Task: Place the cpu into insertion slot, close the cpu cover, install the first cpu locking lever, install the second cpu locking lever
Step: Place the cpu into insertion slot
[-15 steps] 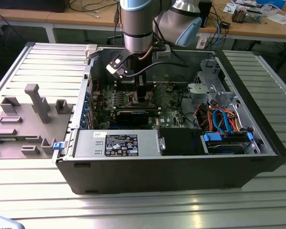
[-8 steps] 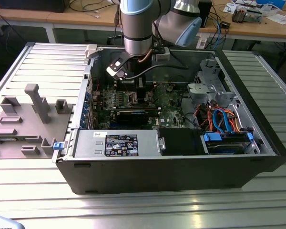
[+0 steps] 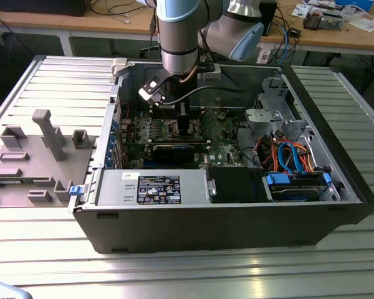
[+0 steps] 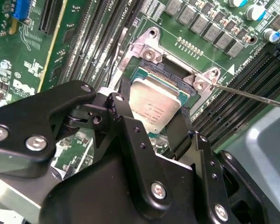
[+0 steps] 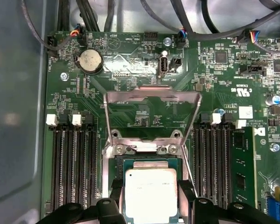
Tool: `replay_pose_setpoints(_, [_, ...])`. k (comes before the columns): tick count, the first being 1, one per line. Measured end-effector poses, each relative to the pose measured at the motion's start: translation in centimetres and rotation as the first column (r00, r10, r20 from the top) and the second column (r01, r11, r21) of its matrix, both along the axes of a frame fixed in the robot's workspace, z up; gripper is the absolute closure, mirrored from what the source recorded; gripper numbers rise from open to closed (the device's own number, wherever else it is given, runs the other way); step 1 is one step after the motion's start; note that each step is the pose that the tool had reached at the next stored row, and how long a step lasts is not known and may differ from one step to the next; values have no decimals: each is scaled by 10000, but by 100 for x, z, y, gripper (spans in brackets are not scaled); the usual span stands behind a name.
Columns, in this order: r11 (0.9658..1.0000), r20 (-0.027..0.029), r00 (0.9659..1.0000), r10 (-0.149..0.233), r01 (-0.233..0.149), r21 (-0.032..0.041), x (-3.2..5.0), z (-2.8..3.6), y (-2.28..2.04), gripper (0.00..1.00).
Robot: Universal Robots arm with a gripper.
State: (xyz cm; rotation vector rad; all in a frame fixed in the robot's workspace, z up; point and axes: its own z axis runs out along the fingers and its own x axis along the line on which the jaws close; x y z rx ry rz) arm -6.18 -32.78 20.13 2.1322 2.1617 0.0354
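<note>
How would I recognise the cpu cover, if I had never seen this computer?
Find the green motherboard inside the open case. Between its two banks of long black slots, next to the cpu, the cpu cover is raised open. It is the only thin silver frame with a square window.

This is a robotics lab or workshop. A ribbed aluminium tabletop [image 3: 174, 274] carries an opened computer case [image 3: 206, 233] with its board and wiring bare. A robot arm [image 3: 181, 37] reaches into it, and grey fixture blocks [image 3: 47, 134] stand alongside. Wooden tabletops [image 3: 106, 26] behind hold loose cables [image 3: 121, 7] and electronic parts.
</note>
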Motion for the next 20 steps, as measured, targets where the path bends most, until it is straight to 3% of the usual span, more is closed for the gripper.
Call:
replay_pose_setpoints(14, [10000, -1, 10000, 0, 0, -1, -10, -48, 17, 45])
replay_pose_setpoints(15, [10000, 2, 10000, 0, 0, 2, -9, -50, 17, 39])
replay_pose_setpoints(20, [10000, -1, 10000, 0, 0, -3, -10, -49, 16, 39])
